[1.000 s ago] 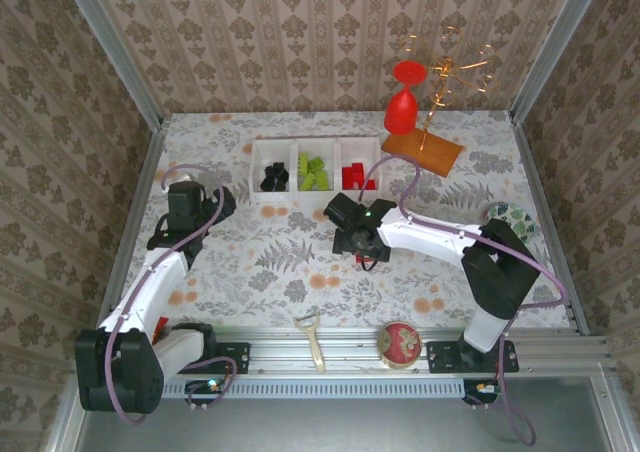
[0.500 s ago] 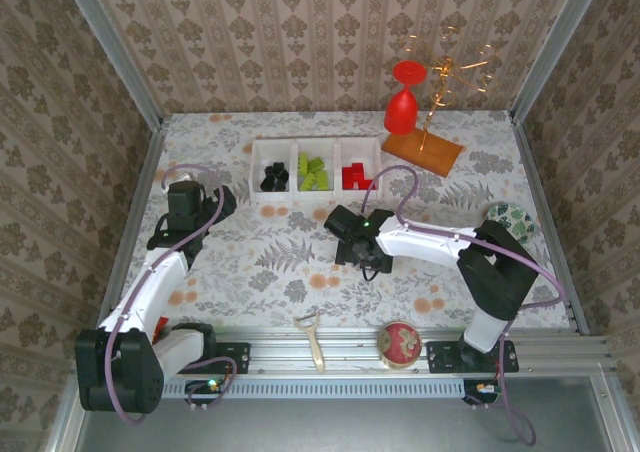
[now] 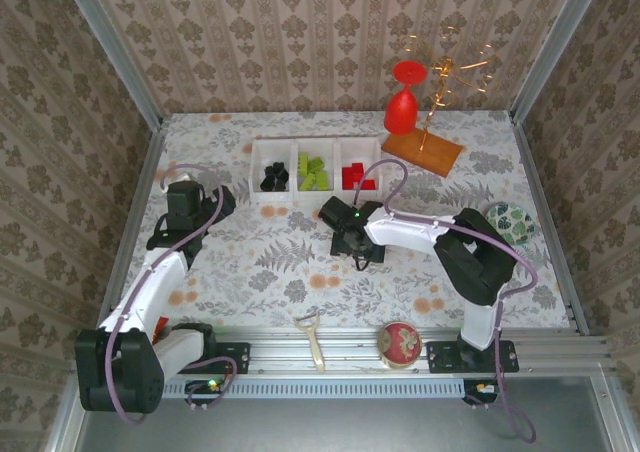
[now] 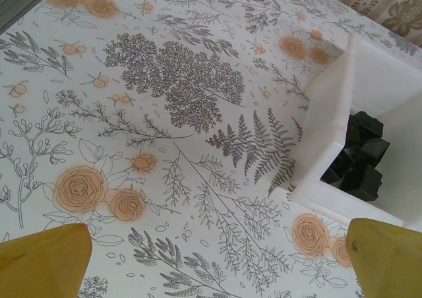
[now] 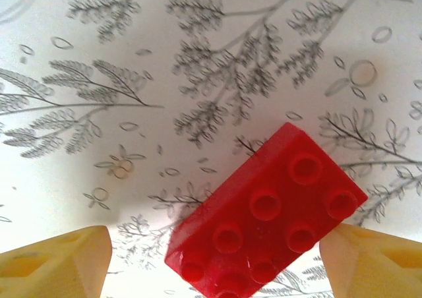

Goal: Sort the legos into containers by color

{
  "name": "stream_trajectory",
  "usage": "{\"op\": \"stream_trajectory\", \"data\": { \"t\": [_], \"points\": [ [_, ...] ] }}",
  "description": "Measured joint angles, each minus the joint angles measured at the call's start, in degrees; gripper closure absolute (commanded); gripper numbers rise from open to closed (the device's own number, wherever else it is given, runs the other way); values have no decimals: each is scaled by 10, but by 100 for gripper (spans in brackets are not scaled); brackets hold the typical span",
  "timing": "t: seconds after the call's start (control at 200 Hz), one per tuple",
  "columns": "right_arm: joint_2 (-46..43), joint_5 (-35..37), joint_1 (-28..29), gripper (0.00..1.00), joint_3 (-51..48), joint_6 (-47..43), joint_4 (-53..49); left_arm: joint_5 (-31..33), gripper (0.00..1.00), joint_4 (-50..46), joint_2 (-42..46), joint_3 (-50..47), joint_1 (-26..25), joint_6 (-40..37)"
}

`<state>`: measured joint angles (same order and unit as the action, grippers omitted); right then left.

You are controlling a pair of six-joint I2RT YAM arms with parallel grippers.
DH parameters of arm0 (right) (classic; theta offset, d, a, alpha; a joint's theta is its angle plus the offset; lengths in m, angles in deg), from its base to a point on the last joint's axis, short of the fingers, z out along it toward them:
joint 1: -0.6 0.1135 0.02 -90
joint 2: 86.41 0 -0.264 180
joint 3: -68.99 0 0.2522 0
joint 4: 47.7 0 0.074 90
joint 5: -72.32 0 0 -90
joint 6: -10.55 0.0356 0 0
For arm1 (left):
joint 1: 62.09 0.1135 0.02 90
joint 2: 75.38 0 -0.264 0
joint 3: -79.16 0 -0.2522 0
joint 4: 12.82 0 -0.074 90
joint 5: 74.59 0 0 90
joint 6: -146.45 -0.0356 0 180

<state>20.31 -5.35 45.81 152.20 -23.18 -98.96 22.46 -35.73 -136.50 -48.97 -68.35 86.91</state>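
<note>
The right pincer (image 5: pixel 212 240) is spread open astride the skewed red brick (image 5: pixel 264 212), nothing gripped; on closing, the brick may be twisted out.

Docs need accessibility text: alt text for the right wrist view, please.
A red rectangular plastic brick, studs up, lies on a white surface printed with grey ferns, between the two yellow fingertips of the open right gripper. The brick sits nearer the fingertip at the picture's right; whether they touch is unclear.
</note>
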Motion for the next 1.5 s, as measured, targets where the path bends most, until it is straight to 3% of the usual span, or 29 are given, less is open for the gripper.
{"op": "stream_trajectory", "data": {
  "t": [0.525, 0.855, 1.1, 1.5],
  "points": [
    [39, -4, -10, 44, 29, -41, -4, 0, 0, 0, 2, 0, 0, 0],
    [40, -8, -10, 73, 35, -65, -5, 0, 0, 0, 5, 0, 0, 0],
    [40, 9, -24, 76, 88, -116, -28, 0, 0, -2, 15, 0, 4, 0],
    [47, 82, -104, 74, 248, -247, -34, 0, 0, -7, 18, 0, 6, 0]
  ]
}}
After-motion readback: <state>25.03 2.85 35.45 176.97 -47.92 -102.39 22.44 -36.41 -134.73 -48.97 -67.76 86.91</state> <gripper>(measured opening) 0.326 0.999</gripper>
